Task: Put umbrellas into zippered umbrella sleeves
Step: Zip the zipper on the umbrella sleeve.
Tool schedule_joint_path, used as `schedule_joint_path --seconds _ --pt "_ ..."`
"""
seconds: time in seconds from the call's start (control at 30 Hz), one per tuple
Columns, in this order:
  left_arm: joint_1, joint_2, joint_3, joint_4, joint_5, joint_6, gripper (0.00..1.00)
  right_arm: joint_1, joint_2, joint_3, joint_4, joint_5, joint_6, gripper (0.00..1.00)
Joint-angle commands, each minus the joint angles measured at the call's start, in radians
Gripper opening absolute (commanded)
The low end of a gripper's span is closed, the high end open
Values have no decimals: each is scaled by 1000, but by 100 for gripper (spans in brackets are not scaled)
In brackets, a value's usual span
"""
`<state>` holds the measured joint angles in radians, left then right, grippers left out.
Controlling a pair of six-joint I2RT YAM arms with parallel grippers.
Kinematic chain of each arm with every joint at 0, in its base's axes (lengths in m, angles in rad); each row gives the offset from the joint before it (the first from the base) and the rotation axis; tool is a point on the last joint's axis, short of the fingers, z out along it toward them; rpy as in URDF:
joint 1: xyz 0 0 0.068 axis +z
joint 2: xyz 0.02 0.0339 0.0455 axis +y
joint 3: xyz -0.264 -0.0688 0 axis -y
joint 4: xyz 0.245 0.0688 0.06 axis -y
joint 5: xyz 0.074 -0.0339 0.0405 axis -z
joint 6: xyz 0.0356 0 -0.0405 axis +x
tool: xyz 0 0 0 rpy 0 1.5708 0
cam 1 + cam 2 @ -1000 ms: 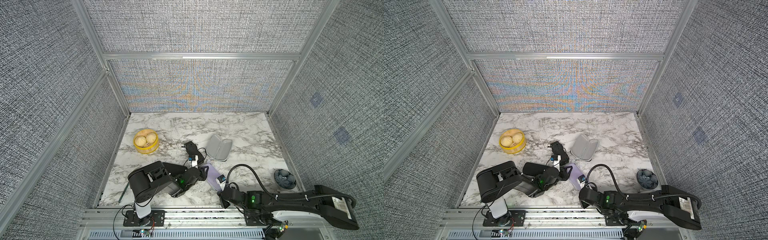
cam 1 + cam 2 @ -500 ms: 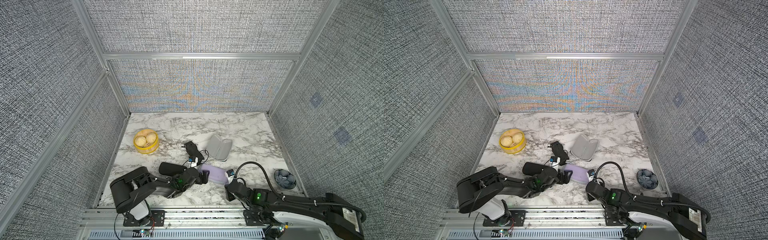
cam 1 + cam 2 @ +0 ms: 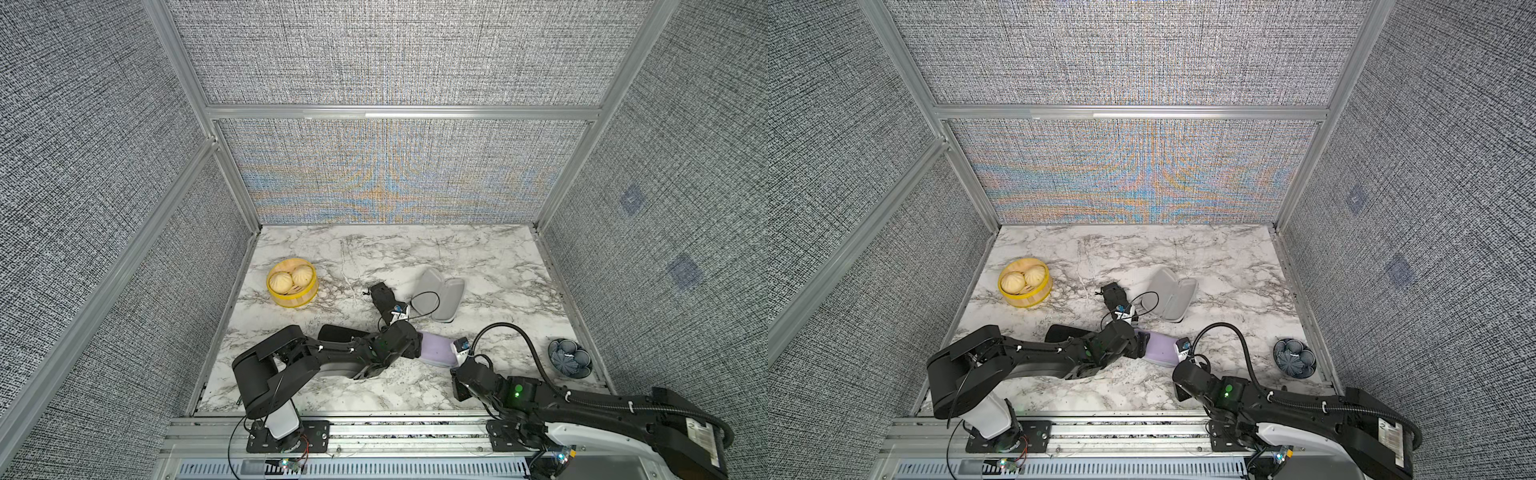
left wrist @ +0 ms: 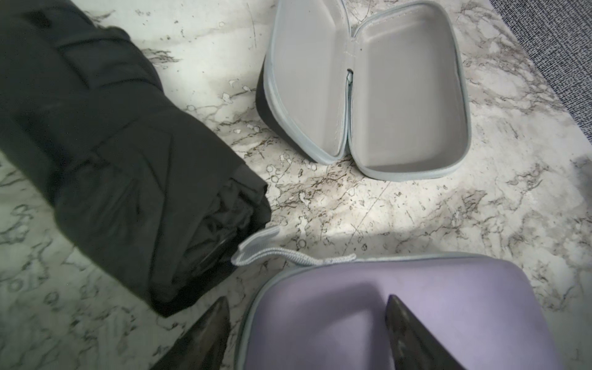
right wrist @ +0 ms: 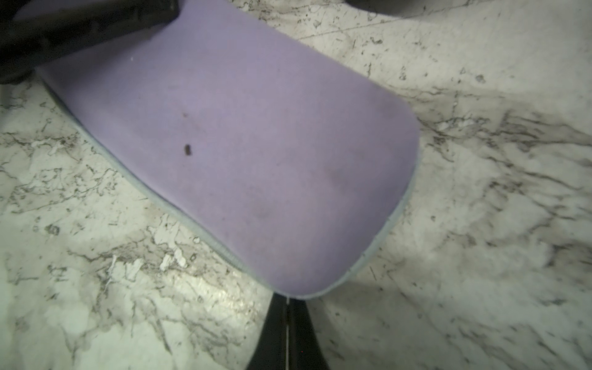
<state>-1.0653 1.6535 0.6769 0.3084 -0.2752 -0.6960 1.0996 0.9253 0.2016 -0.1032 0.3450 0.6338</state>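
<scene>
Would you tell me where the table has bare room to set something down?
Bare: the table strip along the back wall, and the right side between the open case and the bowl. Crowded: the near middle, around the black umbrella and lavender case.

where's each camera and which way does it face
Top views: high over the near edge, looking down on the table; left arm and right arm show.
Left wrist: on its arm, looking past the open left gripper at lavender case, black umbrella, open case.
Right wrist: behind the shut right gripper, facing the lavender case.
All share the lavender case.
</scene>
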Motion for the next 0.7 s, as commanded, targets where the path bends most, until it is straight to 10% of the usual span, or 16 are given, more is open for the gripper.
schedule_joint_path --seconds 0.0,0.4,0.67 --pt "1 -5 -22 -78 42 15 72 3 -3 11 -49 -25 -16 0" --pt "-12 103 -44 -6 123 -77 37 154 123 106 49 5 18 0" --pt "-44 39 -99 38 134 -106 31 157 325 243 146 38 -17 0"
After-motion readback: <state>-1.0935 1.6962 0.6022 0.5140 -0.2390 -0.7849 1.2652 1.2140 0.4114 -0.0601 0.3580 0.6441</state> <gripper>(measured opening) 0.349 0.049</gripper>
